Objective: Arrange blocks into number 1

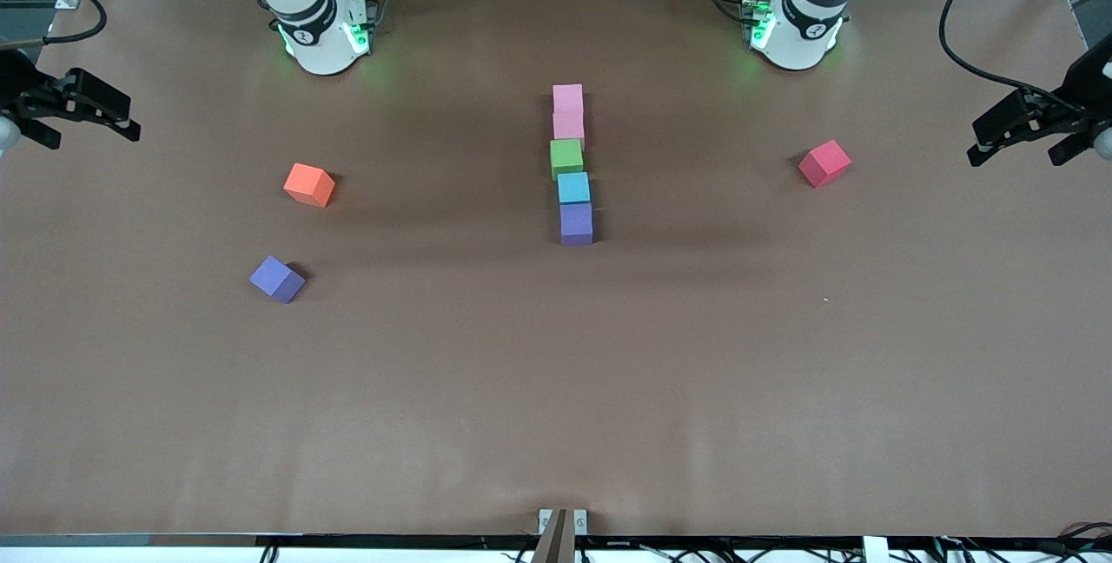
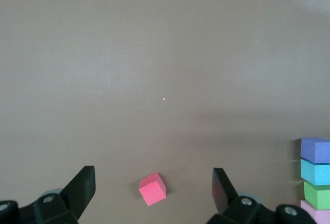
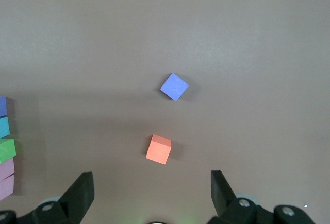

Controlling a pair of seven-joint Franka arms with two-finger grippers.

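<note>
Five blocks form a straight line mid-table: two pink blocks (image 1: 567,98) (image 1: 569,127) nearest the robots' bases, then a green block (image 1: 566,157), a light blue block (image 1: 573,188) and a purple block (image 1: 576,223). A red block (image 1: 824,162) (image 2: 152,189) lies alone toward the left arm's end. An orange block (image 1: 309,184) (image 3: 158,149) and a second purple block (image 1: 277,278) (image 3: 174,86) lie toward the right arm's end. My left gripper (image 1: 1016,150) (image 2: 153,176) hangs open and empty at its table end. My right gripper (image 1: 95,137) (image 3: 151,179) hangs open and empty at its own end.
The brown table (image 1: 556,389) carries only the blocks. The two arm bases (image 1: 321,33) (image 1: 795,29) stand along the table's edge farthest from the front camera. A small clamp (image 1: 561,521) sits at the edge nearest that camera.
</note>
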